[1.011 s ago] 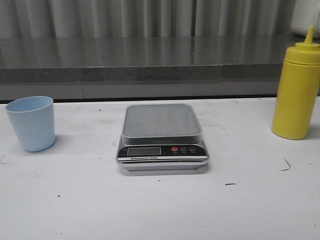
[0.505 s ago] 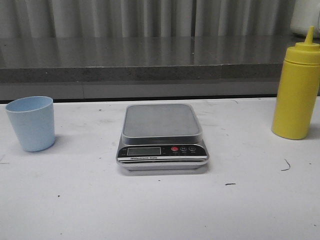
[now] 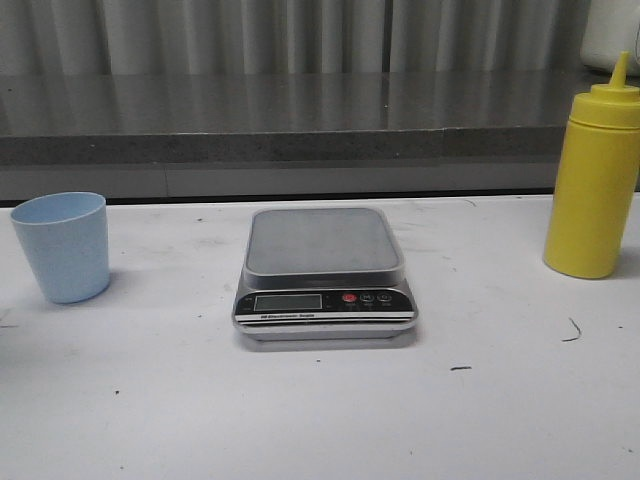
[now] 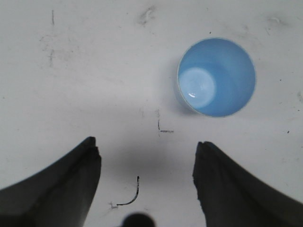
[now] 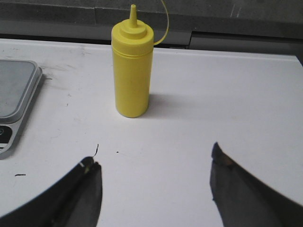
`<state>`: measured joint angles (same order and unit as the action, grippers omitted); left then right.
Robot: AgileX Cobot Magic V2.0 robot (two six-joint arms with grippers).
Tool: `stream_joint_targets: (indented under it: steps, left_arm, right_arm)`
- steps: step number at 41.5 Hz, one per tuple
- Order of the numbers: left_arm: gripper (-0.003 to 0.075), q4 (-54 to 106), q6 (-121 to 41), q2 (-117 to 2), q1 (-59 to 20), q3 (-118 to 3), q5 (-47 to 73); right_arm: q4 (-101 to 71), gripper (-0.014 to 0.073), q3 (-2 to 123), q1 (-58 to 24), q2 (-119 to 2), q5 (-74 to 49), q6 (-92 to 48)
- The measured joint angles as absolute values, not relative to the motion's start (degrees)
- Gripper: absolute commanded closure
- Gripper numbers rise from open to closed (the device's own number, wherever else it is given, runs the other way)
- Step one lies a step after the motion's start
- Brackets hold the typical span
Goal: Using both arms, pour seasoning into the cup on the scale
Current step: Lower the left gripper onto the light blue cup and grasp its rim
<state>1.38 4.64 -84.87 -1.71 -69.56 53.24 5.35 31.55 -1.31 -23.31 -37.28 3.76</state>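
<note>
Table (image 3: 300, 420) white, scuffed (grey ledge (image 3: 300, 110) behind).

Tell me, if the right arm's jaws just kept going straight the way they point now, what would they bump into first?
Most likely the yellow seasoning bottle. It stands upright on the table, roughly in line ahead of the open right gripper, slightly off-centre, so depth and aim are uncertain.

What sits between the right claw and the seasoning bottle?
Nothing: the right wrist view shows bare white table between the open right claw and the seasoning bottle.
</note>
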Motion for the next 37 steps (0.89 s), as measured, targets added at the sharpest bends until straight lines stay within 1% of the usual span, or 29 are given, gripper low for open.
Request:
stream_joint_targets:
  steps: [13, 28, 37]
  left_arm:
    - [0.0299, 2.80, 3.84, -95.70, -4.97, -75.56, 52.88]
    - [0.0299, 2.80, 3.62, -105.78, -4.90, -80.29, 50.23]
    - [0.0300, 2.80, 3.49, -109.08, -4.90, -80.56, 47.83]
  right_arm:
    - [5.35, 0.0085, 31.55, -1.31, -23.31, -37.28, 3.76]
    - [5.35, 0.0085, 31.55, -1.31, -23.31, -37.28, 3.76]
    - [5.35, 0.0085, 31.55, -1.31, -23.31, -37.28, 3.76]
